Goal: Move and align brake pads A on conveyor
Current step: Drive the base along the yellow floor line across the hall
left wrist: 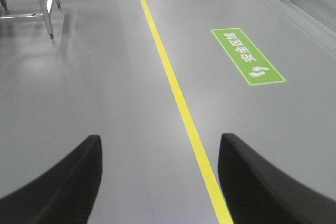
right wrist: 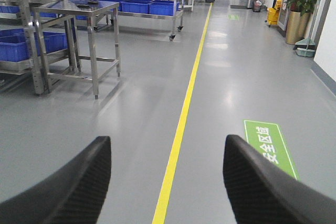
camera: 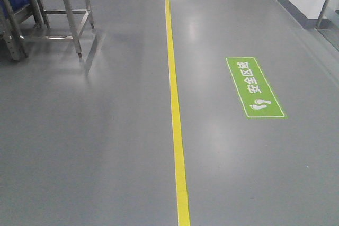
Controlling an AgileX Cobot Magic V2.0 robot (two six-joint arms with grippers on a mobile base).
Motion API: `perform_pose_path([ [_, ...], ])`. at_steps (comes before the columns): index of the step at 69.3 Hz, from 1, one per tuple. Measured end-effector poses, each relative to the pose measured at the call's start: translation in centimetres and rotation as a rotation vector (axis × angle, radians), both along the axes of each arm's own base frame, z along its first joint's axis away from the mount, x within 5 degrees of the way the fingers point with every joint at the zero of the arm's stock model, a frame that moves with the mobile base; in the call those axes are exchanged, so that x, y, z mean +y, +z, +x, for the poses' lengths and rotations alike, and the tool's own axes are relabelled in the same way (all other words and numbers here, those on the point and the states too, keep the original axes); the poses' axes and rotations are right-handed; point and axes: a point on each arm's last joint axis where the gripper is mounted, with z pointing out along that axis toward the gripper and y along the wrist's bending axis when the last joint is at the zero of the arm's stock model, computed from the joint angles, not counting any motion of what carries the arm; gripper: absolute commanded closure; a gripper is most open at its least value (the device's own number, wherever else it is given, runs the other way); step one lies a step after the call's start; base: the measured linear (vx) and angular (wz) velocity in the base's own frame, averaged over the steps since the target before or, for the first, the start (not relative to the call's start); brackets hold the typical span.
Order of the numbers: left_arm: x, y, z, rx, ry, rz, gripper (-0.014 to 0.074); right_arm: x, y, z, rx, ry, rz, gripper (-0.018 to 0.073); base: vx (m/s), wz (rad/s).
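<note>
Grey glossy floor [camera: 79, 146], yellow stripe [camera: 175, 104]; left end effector [left wrist: 160, 137], right end effector [right wrist: 168, 138] black, curved, spread wide.

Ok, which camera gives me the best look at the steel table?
The right wrist view: the steel table stands whole, top and legs. The front view shows only its legs and rails; the left wrist view, just one corner's legs.

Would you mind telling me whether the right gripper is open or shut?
Open: the right gripper has its black fingers wide apart, with floor between them.
</note>
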Motion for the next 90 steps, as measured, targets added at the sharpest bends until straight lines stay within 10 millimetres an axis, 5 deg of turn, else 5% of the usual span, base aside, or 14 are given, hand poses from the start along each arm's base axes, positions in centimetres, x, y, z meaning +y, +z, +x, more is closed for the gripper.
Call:
perform_pose_path([
  [90, 0.00, 0.00, 0.00, 0.000, 0.000, 0.000, 0.0150, 0.00, 0.00, 0.00, 0.000, 0.000, 0.000, 0.0106, 0.68, -0.02],
])
